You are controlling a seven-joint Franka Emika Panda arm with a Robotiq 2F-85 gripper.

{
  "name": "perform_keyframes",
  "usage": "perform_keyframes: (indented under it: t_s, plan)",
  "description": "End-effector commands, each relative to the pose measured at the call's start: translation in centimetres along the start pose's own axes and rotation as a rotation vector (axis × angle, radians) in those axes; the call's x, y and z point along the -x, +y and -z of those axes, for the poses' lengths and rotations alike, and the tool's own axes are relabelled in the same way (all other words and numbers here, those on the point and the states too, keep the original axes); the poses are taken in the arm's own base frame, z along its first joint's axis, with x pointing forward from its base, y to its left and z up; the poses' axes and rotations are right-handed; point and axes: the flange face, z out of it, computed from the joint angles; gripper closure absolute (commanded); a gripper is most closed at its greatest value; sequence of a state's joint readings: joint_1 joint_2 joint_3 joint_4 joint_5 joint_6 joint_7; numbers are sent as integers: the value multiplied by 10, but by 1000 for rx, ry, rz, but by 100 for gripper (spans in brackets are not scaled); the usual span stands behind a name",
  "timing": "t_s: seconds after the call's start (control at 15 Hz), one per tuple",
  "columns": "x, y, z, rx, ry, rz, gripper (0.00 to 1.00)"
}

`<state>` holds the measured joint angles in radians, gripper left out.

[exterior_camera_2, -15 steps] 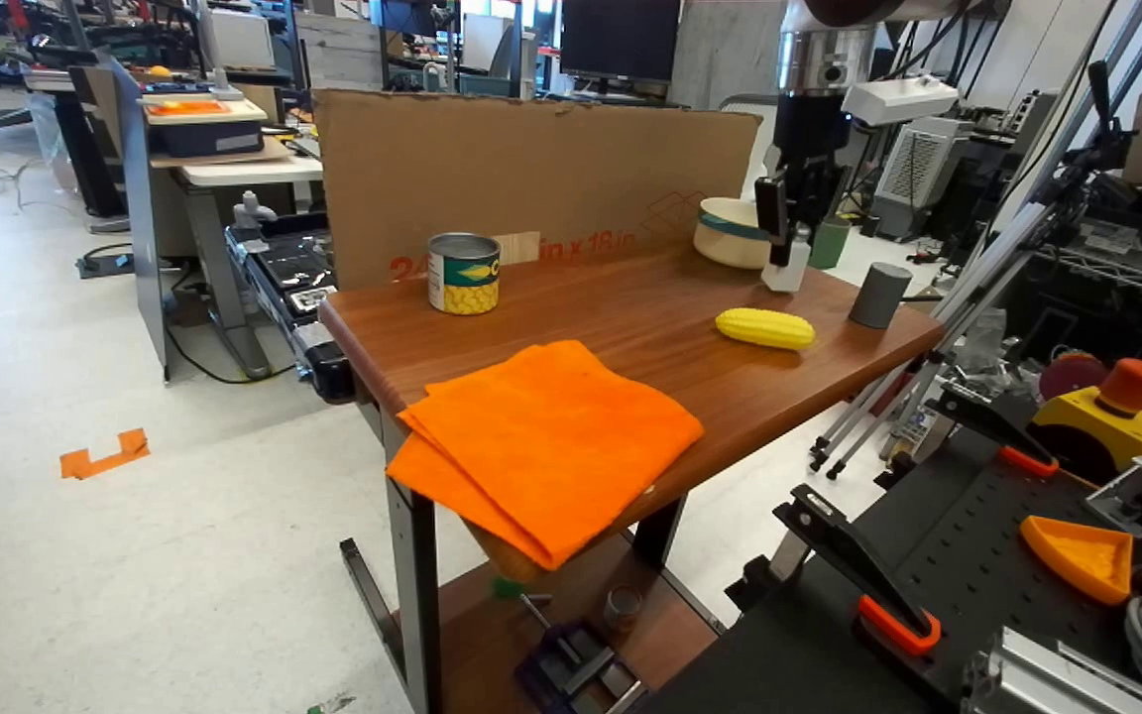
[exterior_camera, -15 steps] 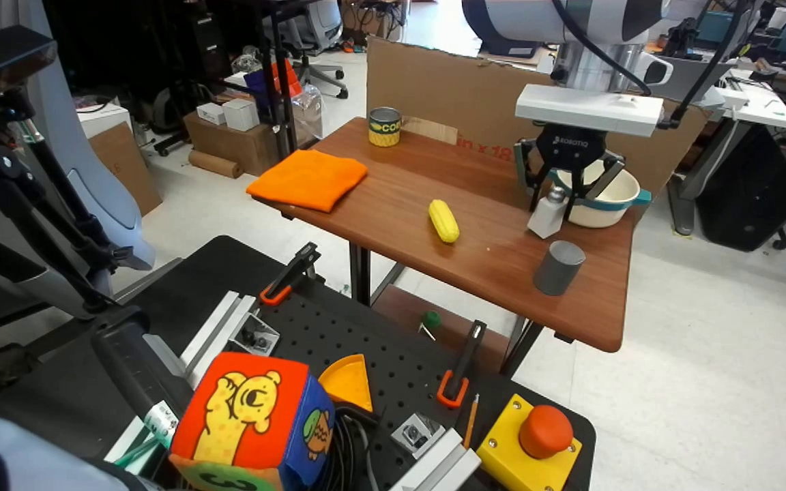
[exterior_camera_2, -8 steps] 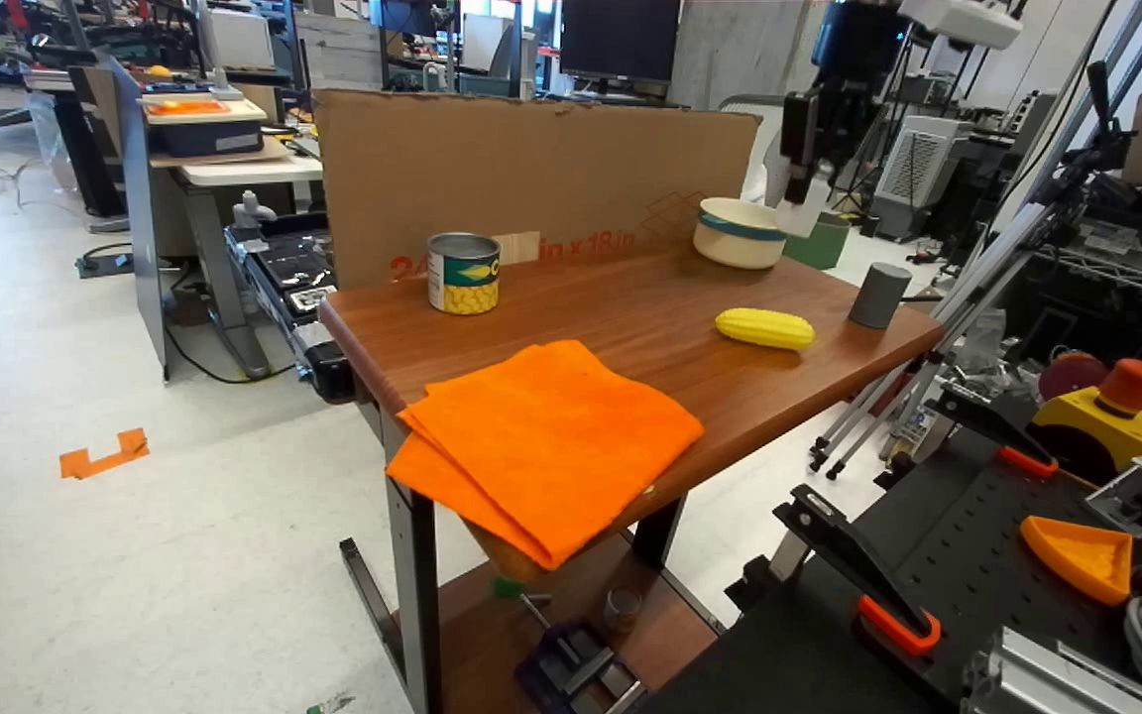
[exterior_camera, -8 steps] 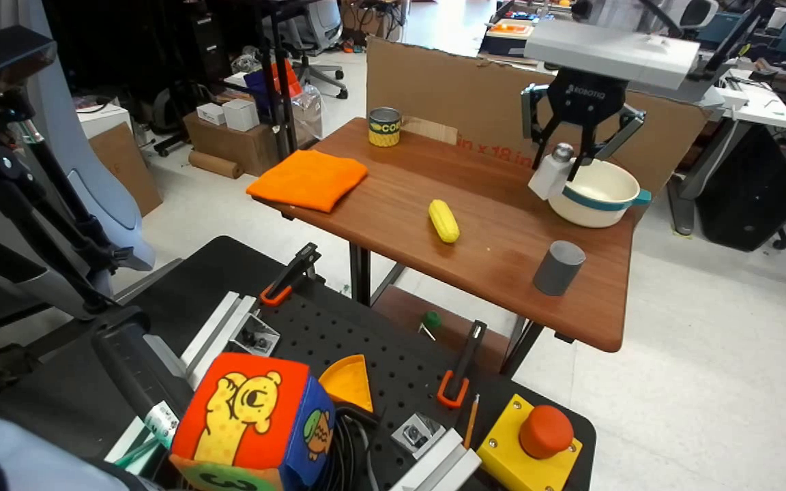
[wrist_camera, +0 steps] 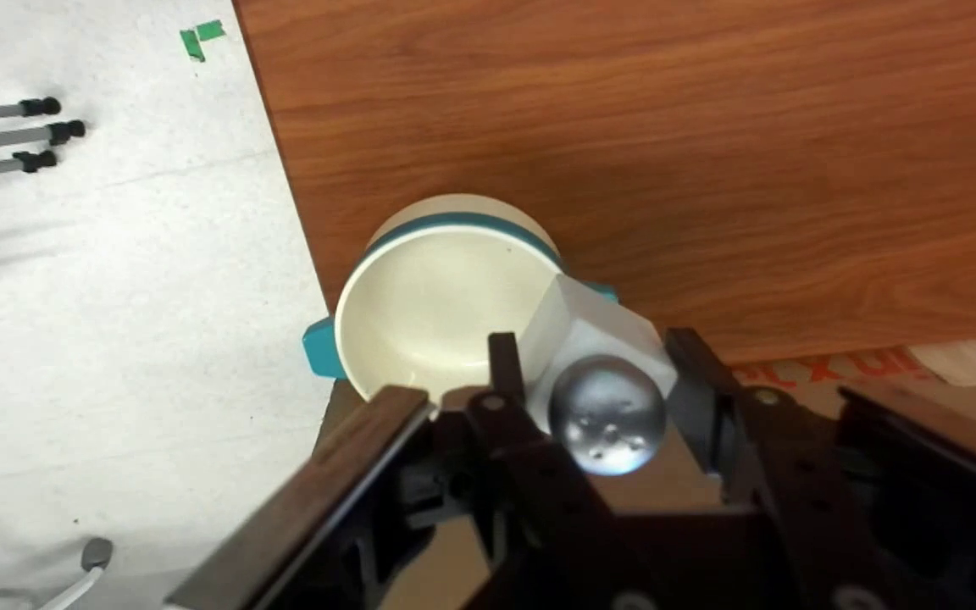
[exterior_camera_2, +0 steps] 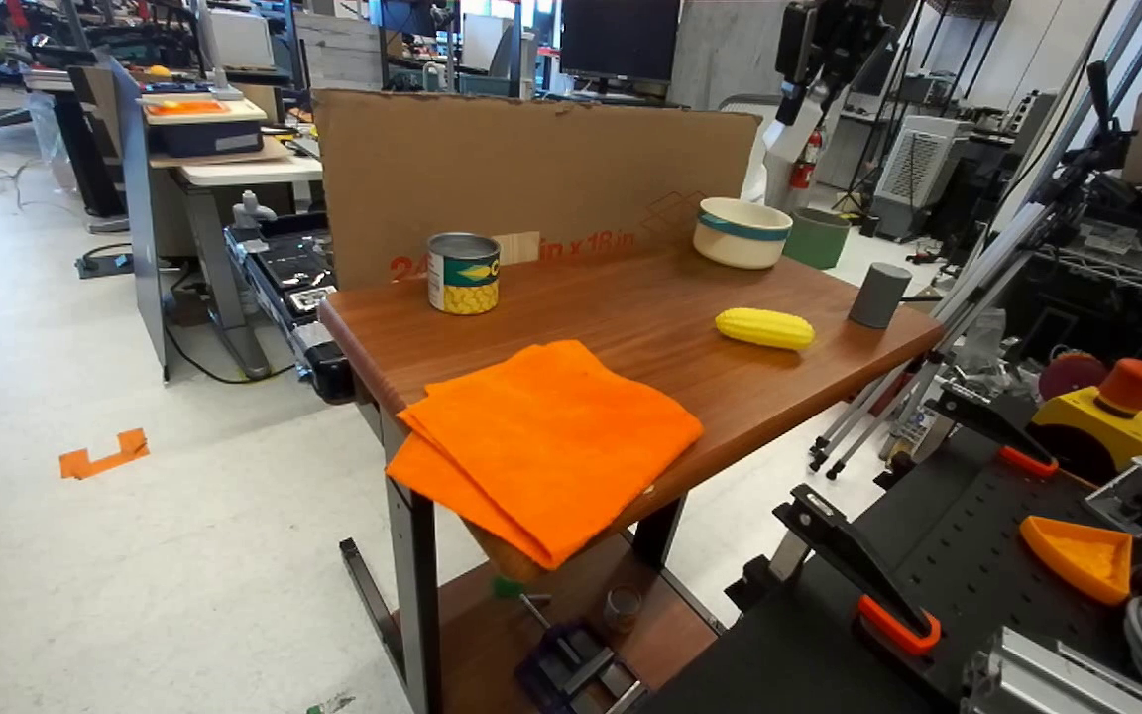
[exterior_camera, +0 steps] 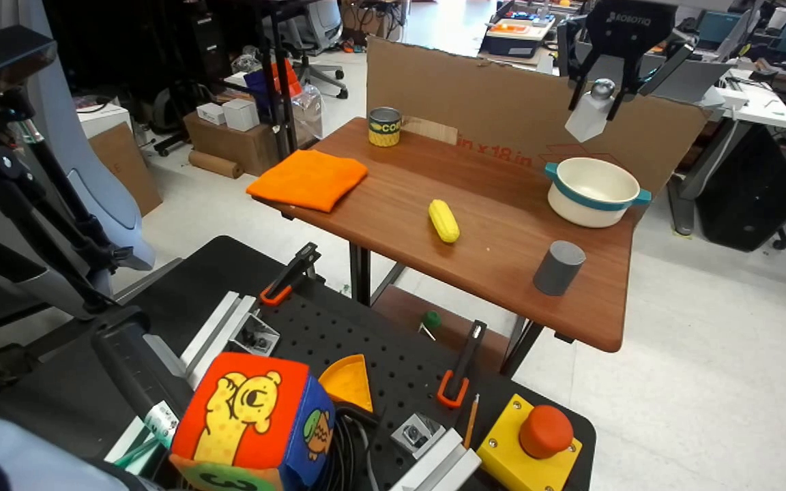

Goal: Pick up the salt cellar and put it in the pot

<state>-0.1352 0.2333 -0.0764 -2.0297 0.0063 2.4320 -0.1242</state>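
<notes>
The salt cellar (exterior_camera: pixel 587 121) is a small whitish faceted shaker with a round metal top. My gripper (exterior_camera: pixel 593 110) is shut on it and holds it slightly tilted, in the air well above the table. It also shows in an exterior view (exterior_camera_2: pixel 786 140) below the dark fingers. In the wrist view the salt cellar (wrist_camera: pixel 607 326) sits between both fingers and overlaps the pot's rim near one handle. The pot (exterior_camera: pixel 591 217) is round and cream-white with a teal band and handles, standing at the table's end by the cardboard. Its inside shows in the wrist view (wrist_camera: pixel 446 288).
A grey cup (exterior_camera: pixel 558 269) stands near the table's front corner. A yellow corn (exterior_camera: pixel 443 221) lies mid-table. A corn can (exterior_camera: pixel 384 128) and a folded orange cloth (exterior_camera: pixel 308 181) are at the far end. A cardboard panel (exterior_camera: pixel 468 102) stands along the back edge.
My gripper has lifted the salt cellar from beside the pot at table level to well above the pot's rim. In an exterior view it also moved right. The pot has not moved.
</notes>
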Motion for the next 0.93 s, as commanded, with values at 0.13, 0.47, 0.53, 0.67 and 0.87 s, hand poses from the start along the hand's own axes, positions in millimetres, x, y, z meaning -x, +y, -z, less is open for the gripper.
perform_keyframes:
  t_s: [0.13, 0.47, 0.53, 0.67, 0.87]
  plan:
    - [-43, 7, -13, 54, 27, -62, 73]
    - [-74, 9, -44, 112, -25, -95, 73]
    - [-78, 8, -52, 122, -39, -99, 73]
    - [-85, 7, -70, 145, -79, -106, 73]
    - [-92, 5, -94, 169, -134, -126, 73]
